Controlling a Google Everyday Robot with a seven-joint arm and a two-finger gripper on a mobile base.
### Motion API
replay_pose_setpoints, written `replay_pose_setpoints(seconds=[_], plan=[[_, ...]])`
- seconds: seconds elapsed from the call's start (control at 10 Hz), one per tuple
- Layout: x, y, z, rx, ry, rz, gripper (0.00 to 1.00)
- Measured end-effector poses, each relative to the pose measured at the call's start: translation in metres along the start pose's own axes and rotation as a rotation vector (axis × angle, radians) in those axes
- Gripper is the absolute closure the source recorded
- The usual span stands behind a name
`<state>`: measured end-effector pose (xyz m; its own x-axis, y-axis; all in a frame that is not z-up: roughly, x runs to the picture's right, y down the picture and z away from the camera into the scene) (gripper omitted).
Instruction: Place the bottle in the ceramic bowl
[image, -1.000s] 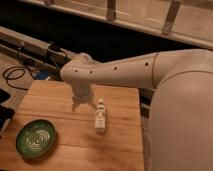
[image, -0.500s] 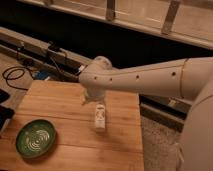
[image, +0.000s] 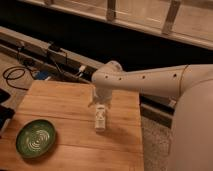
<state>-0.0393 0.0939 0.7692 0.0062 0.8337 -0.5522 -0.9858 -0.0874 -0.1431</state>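
Tool hung right over the bottle, which sat mid-table, long axis seemingly running toward the camera. Bowl was well off, bottom-left in view. Couldn't tell the tool's width

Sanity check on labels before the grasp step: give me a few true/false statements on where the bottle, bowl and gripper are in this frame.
1. The gripper is right over the bottle. True.
2. The bottle is in the ceramic bowl. False: it is on the wooden table, apart from the bowl, which holds nothing.
3. The ceramic bowl sits on the table at the lower left of the picture. True.
4. The arm comes in from the picture's left edge. False: it comes in from the right edge.
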Motion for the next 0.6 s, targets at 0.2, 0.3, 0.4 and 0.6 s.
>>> replay_pose_setpoints(seconds=[0.2, 0.3, 0.4, 0.6], plan=[[0.0010, 0.0026, 0.0051, 0.004, 0.012, -0.007, 0.35], [0.0006, -0.0001, 0.0043, 0.005, 0.010, -0.003, 0.35], [0.0005, 0.0007, 0.0047, 0.005, 0.010, -0.005, 0.35], [-0.0009, 0.0008, 0.0087, 0.001, 0.023, -0.004, 0.35]])
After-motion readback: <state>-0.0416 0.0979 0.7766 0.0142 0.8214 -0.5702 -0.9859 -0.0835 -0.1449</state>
